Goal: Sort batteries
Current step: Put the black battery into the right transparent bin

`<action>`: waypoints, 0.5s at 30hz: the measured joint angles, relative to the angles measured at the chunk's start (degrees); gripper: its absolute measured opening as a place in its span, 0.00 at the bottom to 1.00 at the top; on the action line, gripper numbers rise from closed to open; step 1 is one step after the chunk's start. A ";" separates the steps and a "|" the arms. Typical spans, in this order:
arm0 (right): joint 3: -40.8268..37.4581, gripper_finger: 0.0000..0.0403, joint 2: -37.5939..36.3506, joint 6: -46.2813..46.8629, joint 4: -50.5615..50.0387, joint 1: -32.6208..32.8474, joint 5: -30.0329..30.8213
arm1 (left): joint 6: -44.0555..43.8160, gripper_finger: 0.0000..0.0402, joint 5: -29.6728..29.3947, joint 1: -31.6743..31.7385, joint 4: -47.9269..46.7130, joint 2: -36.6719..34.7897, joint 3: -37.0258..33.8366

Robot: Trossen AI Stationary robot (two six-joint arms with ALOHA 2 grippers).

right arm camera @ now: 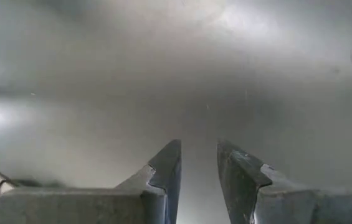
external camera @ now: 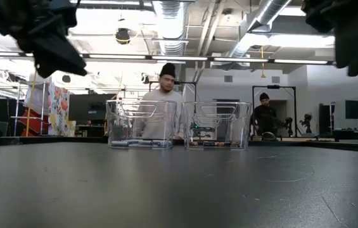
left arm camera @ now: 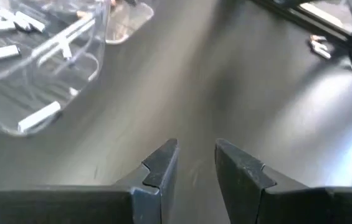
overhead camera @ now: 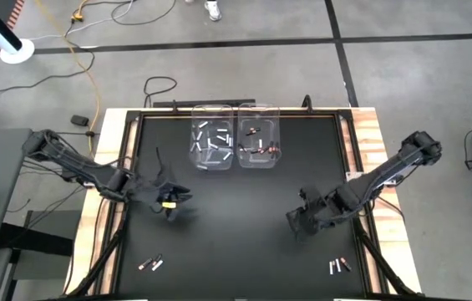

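Two clear plastic bins stand side by side at the table's far middle. The left bin (overhead camera: 211, 146) (left arm camera: 32, 68) holds several white batteries (overhead camera: 215, 144). The right bin (overhead camera: 259, 146) (external camera: 217, 125) holds several reddish and dark batteries (overhead camera: 262, 147). A few loose batteries lie near the front edge at left (overhead camera: 150, 264) and at right (overhead camera: 339, 266) (left arm camera: 318, 46). My left gripper (overhead camera: 171, 203) (left arm camera: 195, 144) hangs over the table's left half, open and with nothing between its fingers. My right gripper (overhead camera: 298, 221) (right arm camera: 199, 144) hangs over the right half, pointing steeply down at bare black table, also open with nothing between its fingers.
The black table top (overhead camera: 236, 234) has a raised frame along its edges (overhead camera: 131, 167). Beyond the far edge, people stand in the room behind the bins (external camera: 166, 95) (external camera: 266, 117). Cables lie on the floor past the table (overhead camera: 93, 50).
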 joint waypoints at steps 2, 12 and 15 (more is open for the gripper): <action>2.88 0.29 2.65 3.61 -3.14 1.50 -0.89 | -0.03 0.25 0.04 -1.24 -0.34 -2.38 -1.89; 8.24 0.29 10.49 26.10 -4.03 11.58 -10.15 | -1.30 0.25 5.41 -3.43 -4.78 -7.80 -4.64; 8.24 0.29 12.43 31.71 -2.49 15.02 -12.61 | -1.28 0.25 6.35 -3.43 -5.74 -7.78 -4.64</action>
